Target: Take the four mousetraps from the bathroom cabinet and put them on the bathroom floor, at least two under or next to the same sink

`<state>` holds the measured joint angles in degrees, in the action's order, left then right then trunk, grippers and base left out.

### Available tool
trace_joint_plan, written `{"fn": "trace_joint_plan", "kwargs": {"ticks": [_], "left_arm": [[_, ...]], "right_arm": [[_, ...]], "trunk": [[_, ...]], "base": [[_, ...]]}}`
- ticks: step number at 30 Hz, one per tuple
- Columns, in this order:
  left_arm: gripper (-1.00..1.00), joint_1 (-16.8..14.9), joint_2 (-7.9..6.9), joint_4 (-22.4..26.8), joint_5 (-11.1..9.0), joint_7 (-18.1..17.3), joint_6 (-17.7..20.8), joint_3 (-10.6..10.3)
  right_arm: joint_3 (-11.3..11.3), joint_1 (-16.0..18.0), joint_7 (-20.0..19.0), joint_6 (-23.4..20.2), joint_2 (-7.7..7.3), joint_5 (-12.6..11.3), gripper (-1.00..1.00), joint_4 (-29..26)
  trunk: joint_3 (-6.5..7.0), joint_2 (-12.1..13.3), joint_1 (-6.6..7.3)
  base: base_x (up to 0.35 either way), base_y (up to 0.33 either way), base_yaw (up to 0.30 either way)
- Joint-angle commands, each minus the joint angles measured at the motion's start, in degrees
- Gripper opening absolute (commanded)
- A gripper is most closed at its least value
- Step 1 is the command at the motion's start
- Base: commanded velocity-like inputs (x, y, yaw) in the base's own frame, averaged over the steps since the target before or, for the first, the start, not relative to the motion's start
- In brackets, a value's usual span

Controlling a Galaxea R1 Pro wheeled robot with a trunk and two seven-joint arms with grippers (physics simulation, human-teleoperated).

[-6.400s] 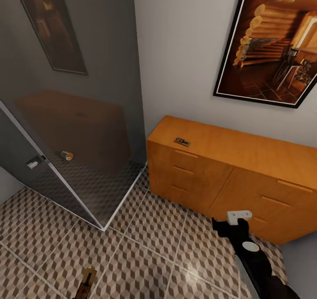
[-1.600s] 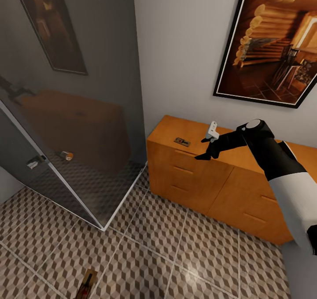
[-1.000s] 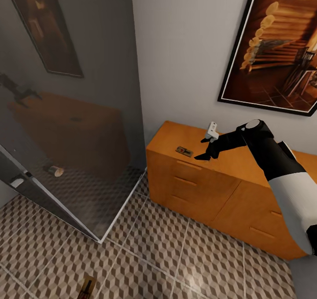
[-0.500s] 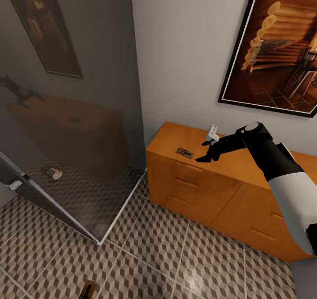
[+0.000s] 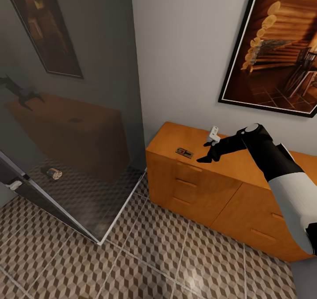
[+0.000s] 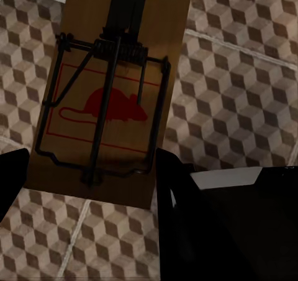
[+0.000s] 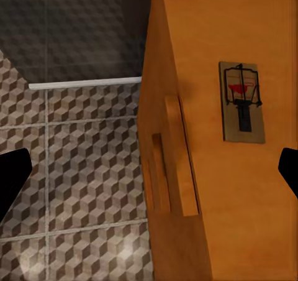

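One mousetrap (image 5: 184, 152), a tan board with dark wire and a red mark, lies on top of the orange-brown cabinet (image 5: 229, 189) near its left end. My right gripper (image 5: 208, 148) hovers open just right of it, above the cabinet top. The right wrist view looks down on that mousetrap (image 7: 242, 101) on the cabinet (image 7: 205, 57), with my right gripper (image 7: 151, 172) spread wide. In the left wrist view another mousetrap (image 6: 105, 107) sits between the dark fingers of my left gripper (image 6: 93, 181), shut on it above the bathroom floor (image 6: 248, 76). The bathroom sink is out of view.
A smoked-glass shower enclosure (image 5: 79, 136) stands left of the cabinet, with a small cylinder (image 5: 52, 173) on its floor. A framed picture (image 5: 277, 43) hangs above the cabinet. Cube-patterned floor tiles (image 5: 145, 246) spread in front of the drawers.
My right arm rose from low in front of the drawers to above the cabinet top beside the mousetrap. The head camera tilted up a little; the trap at the bottom edge left the picture.
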<state>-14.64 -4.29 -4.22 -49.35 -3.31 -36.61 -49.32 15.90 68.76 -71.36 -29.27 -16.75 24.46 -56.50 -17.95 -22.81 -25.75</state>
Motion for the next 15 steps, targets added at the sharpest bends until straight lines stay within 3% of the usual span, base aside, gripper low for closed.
{"fn": "trace_joint_plan", "kwargs": {"ticks": [1,6,11,15], "left_arm": [[-1.00,0.02,0.02,-0.17,-0.39,-0.12,-0.22,-0.43],[-1.00,0.12,-0.01,-0.14,-0.39,-0.12,-0.22,-0.43],[-1.00,0.14,-0.02,-0.15,-0.39,-0.12,-0.22,-0.43],[-1.00,0.14,-0.02,-0.16,-0.39,-0.12,-0.22,-0.43]], "right_arm": [[0.10,0.06,0.06,-0.52,-0.04,0.15,1.00,-0.06],[0.12,0.06,0.89,-0.51,-0.04,0.15,1.00,0.31],[0.10,0.06,1.17,-0.24,-0.04,0.16,1.00,2.30],[0.10,0.06,1.81,3.12,0.01,0.17,1.00,5.69]], "trunk": [[-0.10,-0.11,-0.03],[-0.10,-0.11,-0.03],[-0.10,-0.11,-0.03],[-0.10,-0.11,-0.03]], "base": [[0.008,0.000,0.000],[0.116,0.000,0.000],[0.282,0.000,0.000],[0.302,0.000,0.000]]}}
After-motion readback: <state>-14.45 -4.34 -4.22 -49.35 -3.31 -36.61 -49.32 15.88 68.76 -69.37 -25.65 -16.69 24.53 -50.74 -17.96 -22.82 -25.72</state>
